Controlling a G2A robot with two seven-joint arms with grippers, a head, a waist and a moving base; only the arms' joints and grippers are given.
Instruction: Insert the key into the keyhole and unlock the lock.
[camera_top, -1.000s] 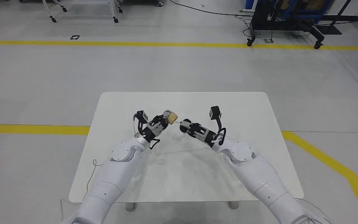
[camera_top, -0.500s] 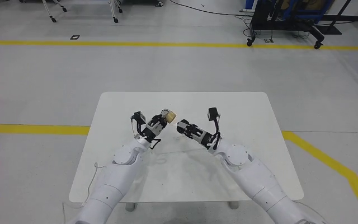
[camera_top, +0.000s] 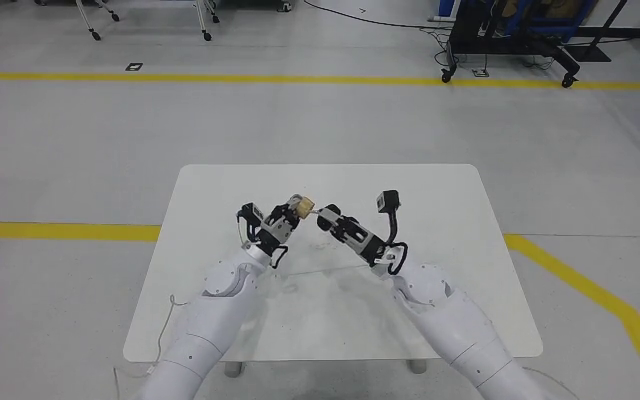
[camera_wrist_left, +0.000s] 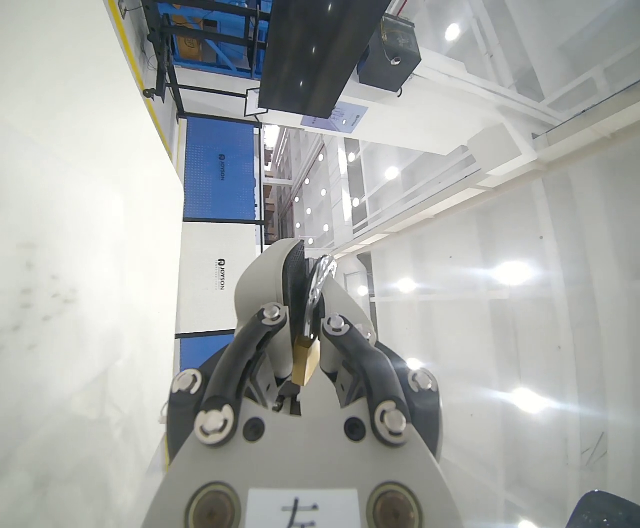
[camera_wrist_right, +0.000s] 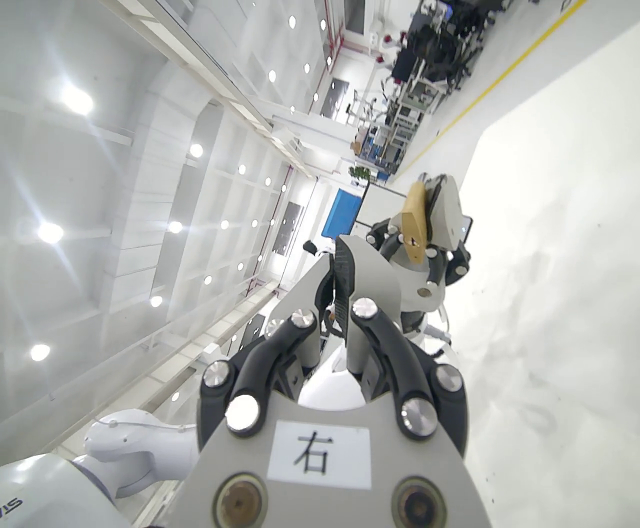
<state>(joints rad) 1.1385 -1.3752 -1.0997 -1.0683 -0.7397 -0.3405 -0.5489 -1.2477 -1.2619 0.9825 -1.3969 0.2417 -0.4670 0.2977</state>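
Observation:
A brass padlock (camera_top: 303, 208) is held above the white table's middle, with my left gripper (camera_top: 291, 213) shut on it. In the left wrist view the brass body (camera_wrist_left: 306, 363) sits between the fingers and its silver shackle (camera_wrist_left: 320, 278) points outward. My right gripper (camera_top: 325, 216) is level with the lock, just to its right, fingers shut. A thin pale sliver, the key (camera_top: 314, 212), bridges the small gap to the lock. In the right wrist view the shut fingers (camera_wrist_right: 345, 270) hide the key, and the padlock (camera_wrist_right: 415, 226) faces them a short way ahead.
The white table (camera_top: 440, 190) carries nothing else below the arms. Yellow floor lines (camera_top: 300, 78) run beyond it, with a dark wheeled frame (camera_top: 510, 45) at the far right of the room.
My right gripper has risen and closed in on the padlock from the right. The left gripper and the lock have stayed nearly in place.

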